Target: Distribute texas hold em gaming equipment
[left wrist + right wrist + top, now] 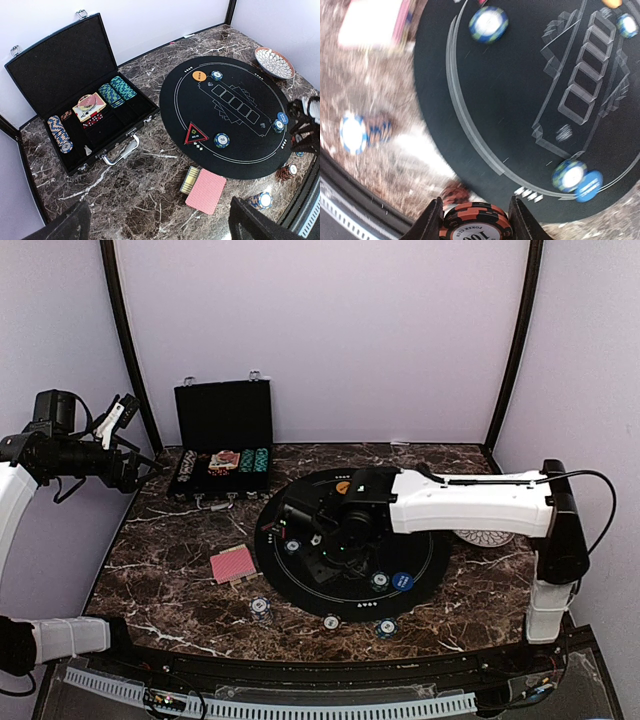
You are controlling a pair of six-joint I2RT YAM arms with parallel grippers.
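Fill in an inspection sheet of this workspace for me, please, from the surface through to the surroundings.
Surface: dark marble table, round black mat in the middle.
Job's things: red-backed cards left of the mat; striped chips on and around the mat; orange disc and blue disc on it; more chip stacks in the case.
Clutter: open black case at far left; patterned plate right of the mat.
Grippers: left gripper open, empty, raised; right gripper shut on orange-and-black chips.
Cables: black cable looping off the right arm.
Surroundings: pale walls, black frame posts.
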